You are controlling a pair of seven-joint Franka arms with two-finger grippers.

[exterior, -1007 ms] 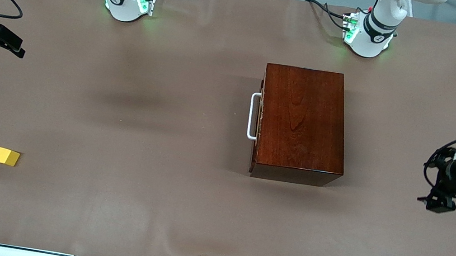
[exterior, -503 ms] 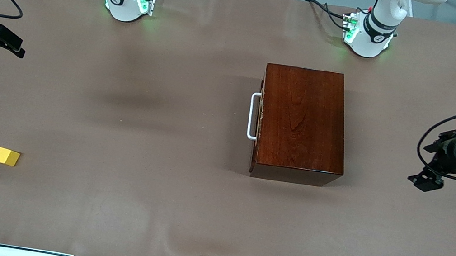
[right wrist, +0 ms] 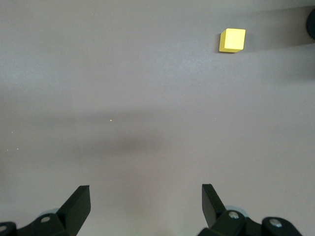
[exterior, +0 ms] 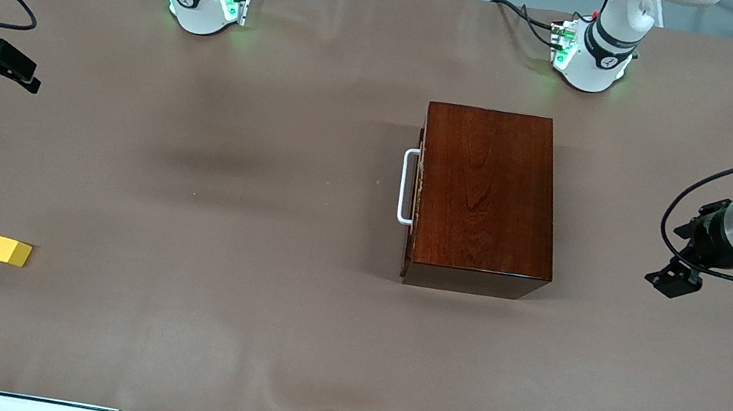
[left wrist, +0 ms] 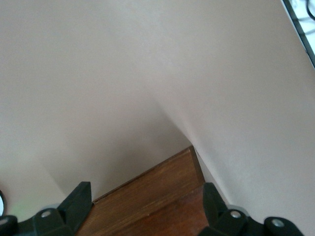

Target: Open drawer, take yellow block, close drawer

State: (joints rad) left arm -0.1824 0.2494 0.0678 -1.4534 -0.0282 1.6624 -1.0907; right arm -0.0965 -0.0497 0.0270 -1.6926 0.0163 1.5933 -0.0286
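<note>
left tool point(left wrist: 142, 209) wide over box point(exterior: 485, 198) corner, right tool point(right wrist: 145, 204) wide, yellow block point(right wrist: 232, 40) in its wrist view

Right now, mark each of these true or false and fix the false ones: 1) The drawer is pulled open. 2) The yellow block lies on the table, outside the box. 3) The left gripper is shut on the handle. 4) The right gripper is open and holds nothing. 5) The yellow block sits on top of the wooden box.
1) False. The drawer is shut, its front flush with the wooden box.
2) True. The yellow block rests on the table toward the right arm's end.
3) False. The left gripper is open, in the air, apart from the handle.
4) True. The right gripper is open and empty over the table.
5) False. The box top is bare.
</note>
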